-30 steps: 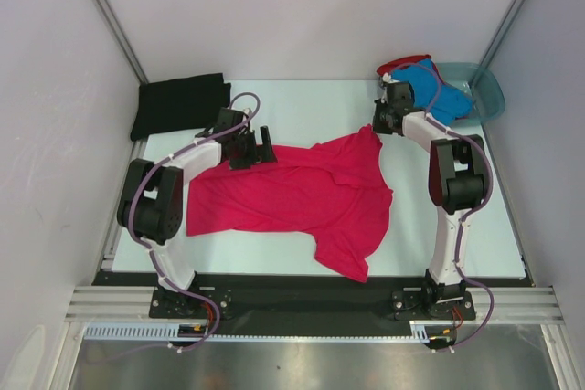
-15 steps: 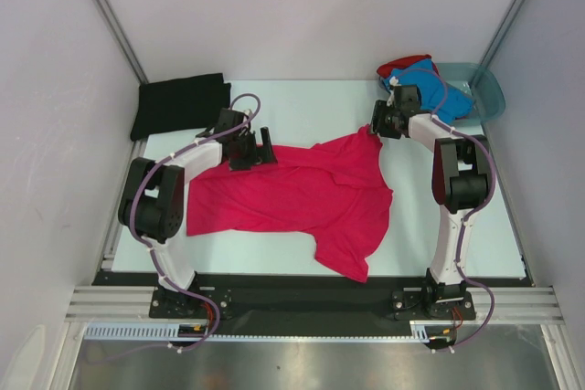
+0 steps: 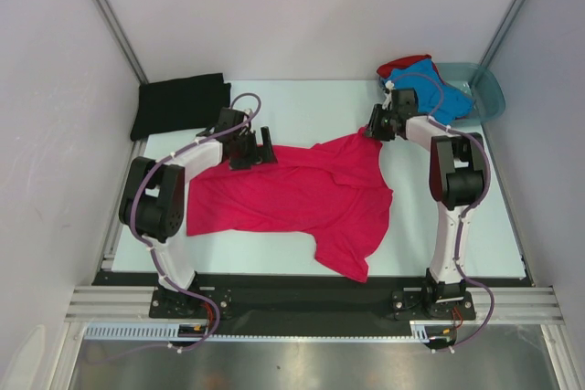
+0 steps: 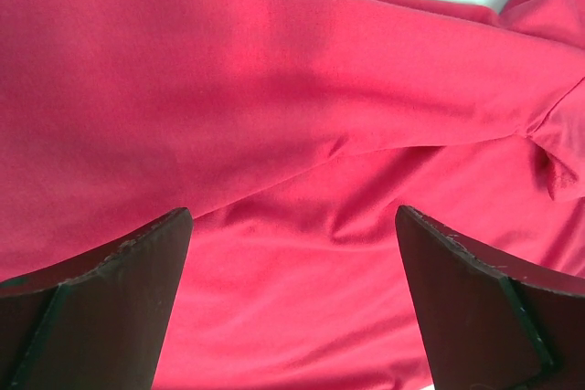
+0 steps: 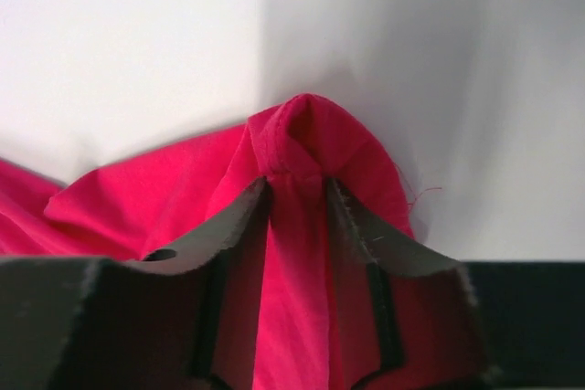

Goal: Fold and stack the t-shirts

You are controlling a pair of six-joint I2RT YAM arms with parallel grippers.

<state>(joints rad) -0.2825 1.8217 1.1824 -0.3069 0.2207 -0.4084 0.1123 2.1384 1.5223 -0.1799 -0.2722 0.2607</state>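
Note:
A magenta-pink t-shirt (image 3: 302, 194) lies spread and wrinkled across the middle of the table. My left gripper (image 3: 260, 148) hovers over its far left edge, open, with only pink cloth (image 4: 274, 89) below its wide-apart fingers (image 4: 137, 271). My right gripper (image 3: 370, 131) is at the shirt's far right corner. In the right wrist view its jaws (image 5: 297, 184) are closing on a raised fold of pink cloth (image 5: 137, 198). A folded black t-shirt (image 3: 178, 102) lies at the far left corner. A blue t-shirt (image 3: 443, 98) and a red one (image 3: 402, 64) are bunched at the far right.
A translucent teal basin (image 3: 491, 96) stands at the far right corner, with the blue and red shirts spilling over its left rim. White walls close in the table on three sides. The arm bases sit at the near edge.
My right gripper has shifted only slightly at the pink shirt's far right corner; it has opened and is now closing on a fold there. The left arm has not moved.

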